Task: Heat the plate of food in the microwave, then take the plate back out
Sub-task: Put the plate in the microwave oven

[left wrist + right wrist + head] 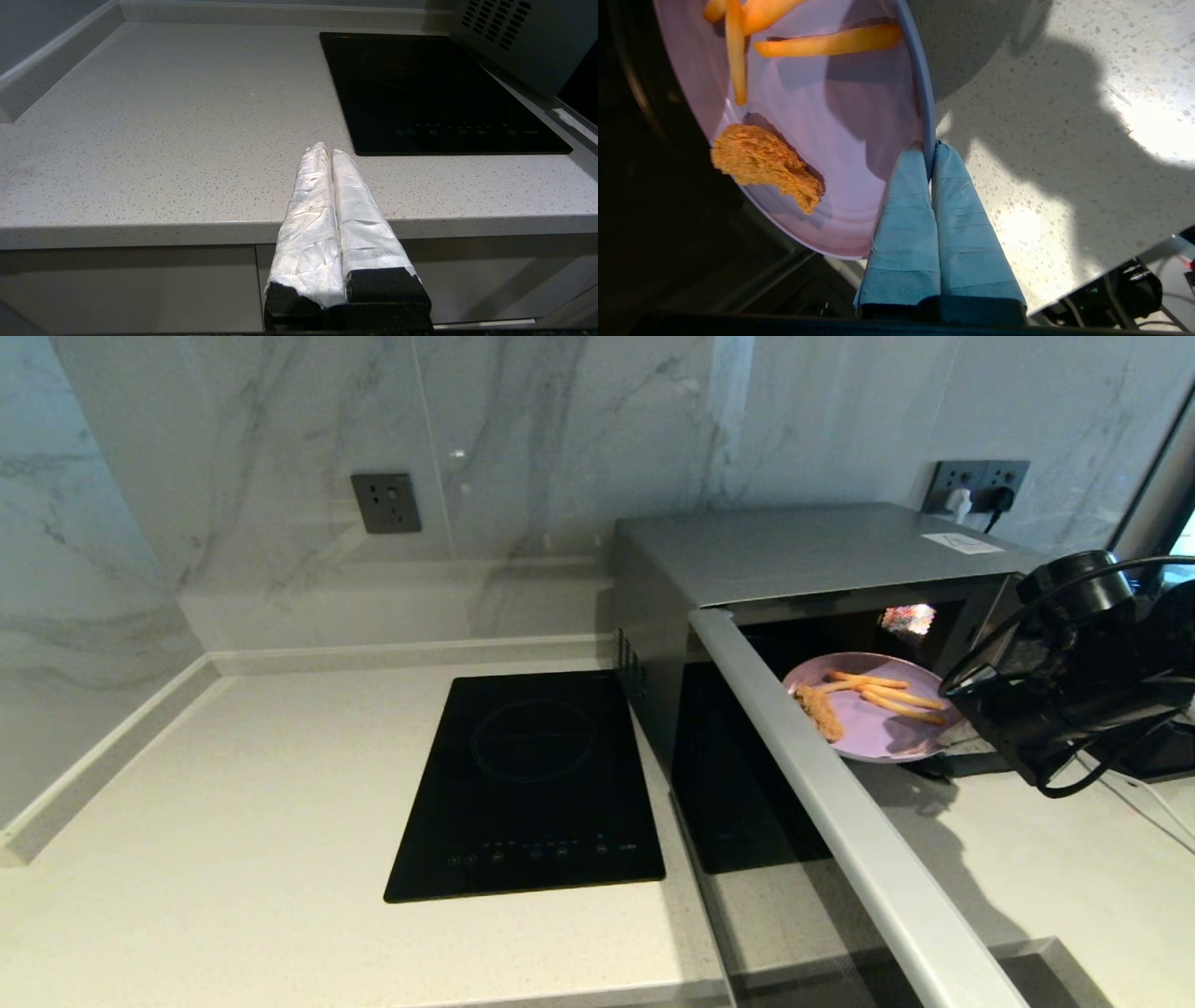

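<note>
The right claw (930, 158) is pinching the rim of the plate of food (859, 140) between its padded fingers (906, 205), one above the rim and one below, at the near edge only. The plate is hanging at the mouth of the microwave (803, 551), partly over the bench (1055, 154) and partly over the dark cavity, with the open door (840, 803) swinging out just beside it.

Because the grip is sitting on one edge, the far side is likely to be sagging. A tilt could send the fries (826, 44) or the fried chunk (766, 165), lying beyond the fingertips, sliding off. The rim could also be slipping in the pads, or clipping the door edge beside the claw.

The head view is showing the door and cavity, but the arm is hiding the grasp there. The right wrist view is showing the pinch itself. The left claw (331, 154), fingers pressed together on nothing, is idling off the bench edge near the induction hob (434, 88).
</note>
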